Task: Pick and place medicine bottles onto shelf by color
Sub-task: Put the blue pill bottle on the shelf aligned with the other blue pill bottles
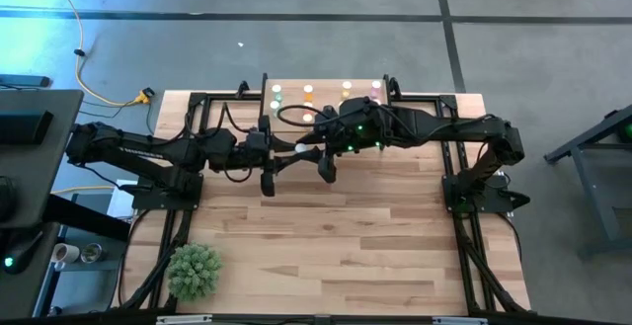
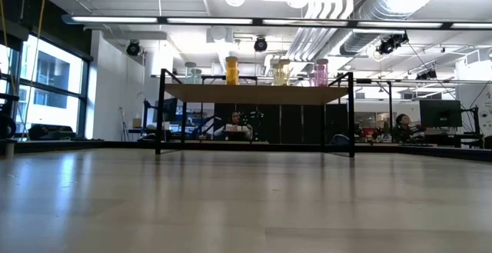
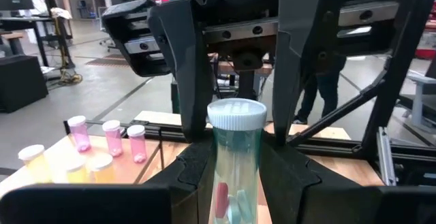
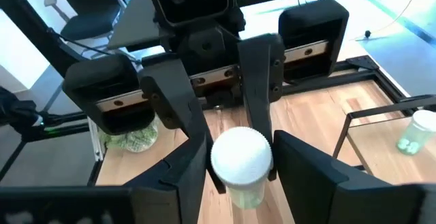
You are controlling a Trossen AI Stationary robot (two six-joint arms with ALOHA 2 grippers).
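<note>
Green bottle (image 3: pixel 235 159): pinched by left gripper (image 3: pixel 231 176), right gripper (image 4: pixel 238 176) spread around it, above bare tabletop (image 1: pixel 346 236) beside shelf (image 1: pixel 326 90).

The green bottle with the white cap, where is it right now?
The green bottle is held off the table between the left gripper and right gripper, mid-table, just in front of the shelf.

A small green artificial plant (image 1: pixel 194 271) sits on the wooden tabletop (image 1: pixel 336 236) — near its front-left corner.
</note>
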